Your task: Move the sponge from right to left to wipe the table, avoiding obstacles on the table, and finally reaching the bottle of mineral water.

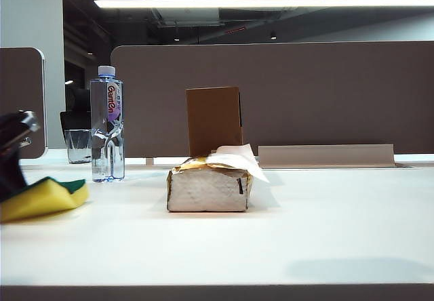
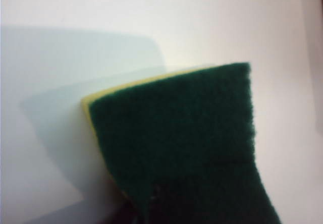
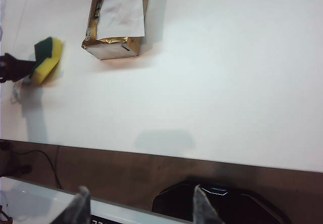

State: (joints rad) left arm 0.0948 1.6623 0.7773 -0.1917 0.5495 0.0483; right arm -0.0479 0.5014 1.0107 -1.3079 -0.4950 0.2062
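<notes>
We see the sponge (image 1: 42, 197) at the far left of the exterior view, its yellow foam resting on the white desk (image 1: 285, 240) and its dark green scouring layer turned up. The left end effector (image 1: 12, 153) is clenched on it: a dark shape at the left edge of that view leads straight into the sponge's near end. In the left wrist view the green face (image 2: 186, 143) fills much of the picture, with a thin yellow edge along one side and bare desk behind; we cannot make out the fingers themselves there.

Just beyond the sponge, toward the back of the desk, stands the bottle of mineral water (image 1: 107, 125), upright, white cap on, red lettering on its label. A short clear glass cup (image 1: 78, 145) stands just beside it, further left and a little behind.

Nearer the middle lies the tissue pack (image 1: 209, 188), white tissue spilling from its top, well apart from the sponge. The brown cardboard box (image 1: 213, 119) stands upright directly behind it.

The right end effector (image 3: 137, 206) hangs off the desk's near edge, over a dark area, its two grey fingers spread wide with nothing between them. From there we see sponge (image 3: 45, 60) and tissue pack (image 3: 115, 22) side by side, apart.
</notes>
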